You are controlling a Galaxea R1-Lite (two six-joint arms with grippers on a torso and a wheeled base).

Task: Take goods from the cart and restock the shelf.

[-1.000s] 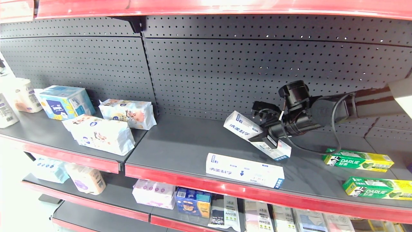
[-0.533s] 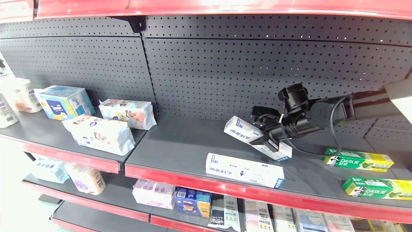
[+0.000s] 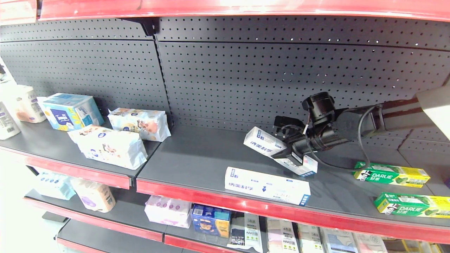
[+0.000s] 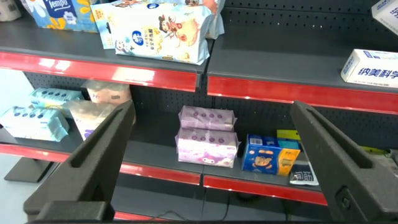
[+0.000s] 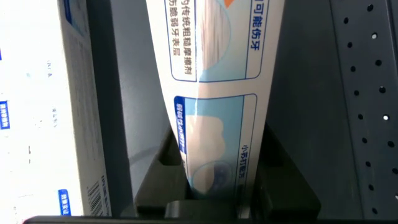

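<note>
My right gripper [image 3: 285, 143] is shut on a white and blue toothpaste box [image 3: 264, 143], held slanted over the dark shelf [image 3: 197, 158], its right end low near the shelf surface. In the right wrist view the same held box [image 5: 211, 93] runs up between the fingers [image 5: 283, 168]. A second white toothpaste box [image 3: 267, 185] lies flat near the shelf's red front edge, also seen as a white box [image 5: 37, 124] beside the held one. My left gripper [image 4: 208, 162] hangs open below shelf level, facing the lower shelves, with nothing between its fingers.
Two green toothpaste boxes [image 3: 391, 174] [image 3: 411, 205] lie at the shelf's right. Tissue packs [image 3: 112, 146] [image 3: 139, 123] and a blue pack [image 3: 72, 110] fill the left section. A perforated back panel [image 3: 281, 77] stands behind. Lower shelves hold purple packs [image 4: 207, 135] and a blue box [image 4: 268, 155].
My right gripper has kept the held box in about the same place over the shelf surface. Other goods have not moved.
</note>
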